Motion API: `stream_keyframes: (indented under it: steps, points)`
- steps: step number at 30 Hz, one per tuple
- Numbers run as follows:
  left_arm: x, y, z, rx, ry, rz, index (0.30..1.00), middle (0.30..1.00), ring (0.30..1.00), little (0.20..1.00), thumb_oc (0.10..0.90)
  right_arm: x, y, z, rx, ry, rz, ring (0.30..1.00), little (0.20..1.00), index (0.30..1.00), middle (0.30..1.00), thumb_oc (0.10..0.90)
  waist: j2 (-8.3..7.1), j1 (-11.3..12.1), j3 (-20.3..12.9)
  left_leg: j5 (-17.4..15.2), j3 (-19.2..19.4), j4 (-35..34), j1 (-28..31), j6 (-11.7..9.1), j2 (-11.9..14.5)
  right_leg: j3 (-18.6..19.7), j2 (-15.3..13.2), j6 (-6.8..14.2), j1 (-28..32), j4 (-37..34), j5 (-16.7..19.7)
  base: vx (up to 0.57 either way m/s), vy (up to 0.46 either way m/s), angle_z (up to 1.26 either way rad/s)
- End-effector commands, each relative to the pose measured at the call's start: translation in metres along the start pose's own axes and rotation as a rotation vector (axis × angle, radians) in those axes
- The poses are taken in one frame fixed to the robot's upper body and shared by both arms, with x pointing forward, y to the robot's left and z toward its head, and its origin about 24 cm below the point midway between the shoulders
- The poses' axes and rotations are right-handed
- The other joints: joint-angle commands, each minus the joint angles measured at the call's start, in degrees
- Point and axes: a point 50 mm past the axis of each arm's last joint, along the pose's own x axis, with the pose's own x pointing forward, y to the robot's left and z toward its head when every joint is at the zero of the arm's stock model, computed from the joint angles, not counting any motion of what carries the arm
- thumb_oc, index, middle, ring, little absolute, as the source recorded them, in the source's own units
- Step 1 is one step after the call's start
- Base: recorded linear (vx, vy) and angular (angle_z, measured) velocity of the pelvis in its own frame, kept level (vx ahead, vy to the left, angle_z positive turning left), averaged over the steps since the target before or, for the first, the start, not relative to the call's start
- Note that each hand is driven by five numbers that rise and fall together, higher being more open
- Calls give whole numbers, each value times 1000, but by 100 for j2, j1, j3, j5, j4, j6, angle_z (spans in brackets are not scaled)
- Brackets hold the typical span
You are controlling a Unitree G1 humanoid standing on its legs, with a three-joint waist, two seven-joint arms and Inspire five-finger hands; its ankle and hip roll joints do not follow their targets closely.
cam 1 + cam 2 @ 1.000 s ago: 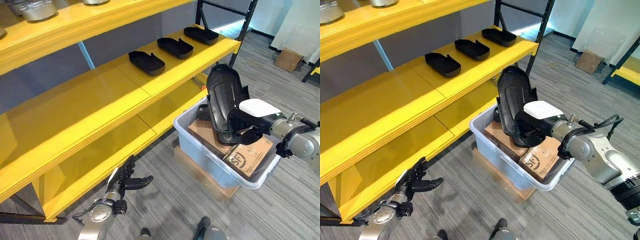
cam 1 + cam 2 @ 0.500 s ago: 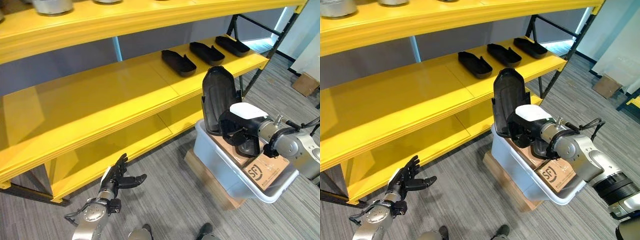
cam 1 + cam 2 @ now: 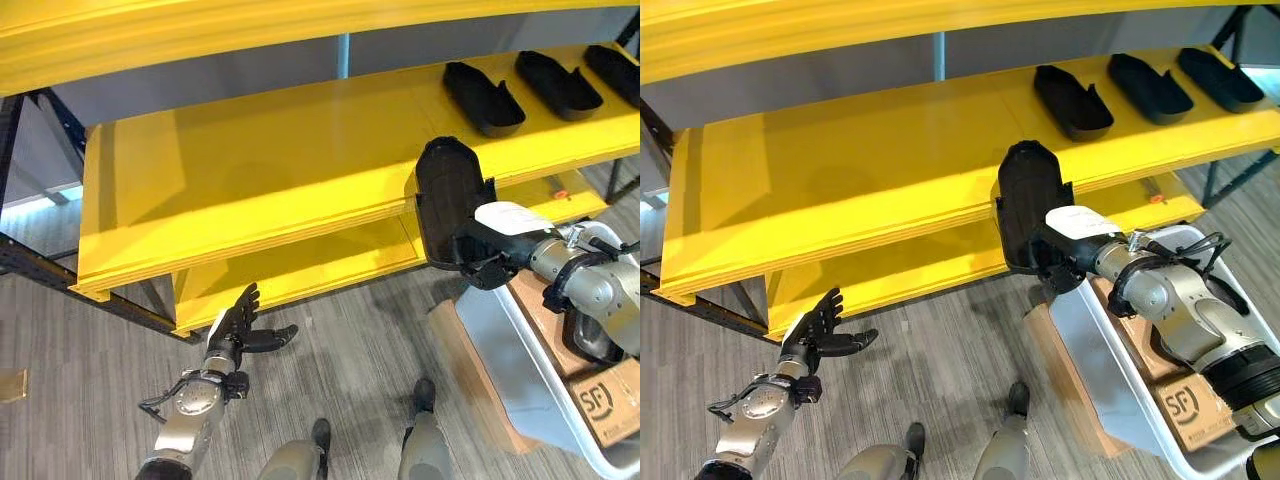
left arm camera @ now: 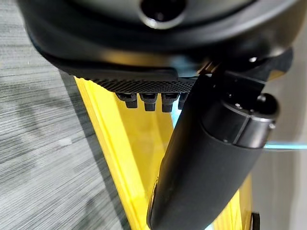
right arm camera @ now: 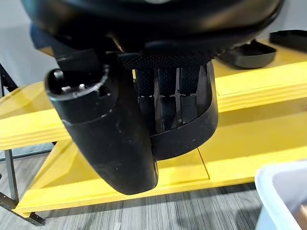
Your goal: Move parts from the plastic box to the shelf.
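My right hand point(image 3: 488, 262) is shut on a black moulded part point(image 3: 448, 196) and holds it upright, just in front of the middle yellow shelf board's point(image 3: 250, 170) front edge. In the right wrist view the fingers point(image 5: 169, 96) curl inside the part's rim point(image 5: 192, 135) and the thumb point(image 5: 112, 134) presses outside. The pale plastic box point(image 3: 520, 380) stands on the floor at the lower right, below and right of that hand. Three similar black parts point(image 3: 483, 98) lie in a row on the shelf board's right end. My left hand point(image 3: 235, 335) hangs open low on the left, above the floor.
Cardboard boxes point(image 3: 603, 402) lie inside the plastic box, which rests on a flat brown carton point(image 3: 470, 372). A lower yellow board point(image 3: 290, 272) runs beneath the middle one and another board spans above. The middle board's left and centre are bare. Grey plank floor lies in front.
The camera has swung left. My right hand has moved the black part away from the box and carried it left to the shelf's front edge. The left hand stays open.
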Motion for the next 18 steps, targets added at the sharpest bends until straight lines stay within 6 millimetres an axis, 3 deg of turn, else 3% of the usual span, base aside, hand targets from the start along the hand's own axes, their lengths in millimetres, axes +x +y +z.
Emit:
stream_keyframes:
  steps: [1,11,18]
  points:
    - [0,-3,40,73,-214,-51,1000,1000,1000,1000,900,-11,-87,6,-87,-14,-339,300,300,300,300,400,-270,-57,-776,-611,98,551,-221,-398,635,364,-86,332,-410,405,121,102,-205,3]
    - [-6,-7,23,41,-156,-60,1000,1000,1000,1000,900,-11,-90,12,-66,-55,-322,300,300,300,300,400,-198,-53,-1212,-318,-63,-147,185,-743,1458,149,591,104,-135,553,-939,94,-204,-5]
    - [-6,-12,22,23,-156,-70,1000,1000,1000,1000,900,-5,-101,20,-86,-89,-349,300,300,300,300,400,-87,-12,-1365,34,-99,-605,297,-849,1764,124,859,-45,-61,660,-1236,28,-135,4]
